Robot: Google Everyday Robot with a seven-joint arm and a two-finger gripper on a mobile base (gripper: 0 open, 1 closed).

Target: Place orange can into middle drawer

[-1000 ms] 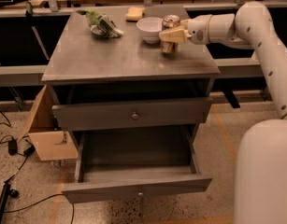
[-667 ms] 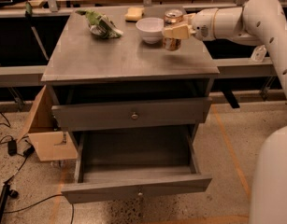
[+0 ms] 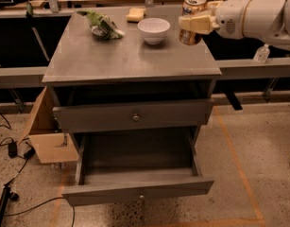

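The orange can is held in my gripper, which is shut around its middle. The can is lifted above the right rear part of the grey cabinet top, just right of the white bowl. My white arm reaches in from the right edge. The middle drawer is pulled open at the bottom of the cabinet and its inside looks empty. The like grey drawer above it is closed.
A green bag and a yellow sponge lie at the back of the cabinet top. A cardboard box stands left of the cabinet, with cables on the floor. A small white bottle sits at the right.
My gripper has lifted the orange can off the cabinet top and moved it up and slightly to the right, away from the bowl.
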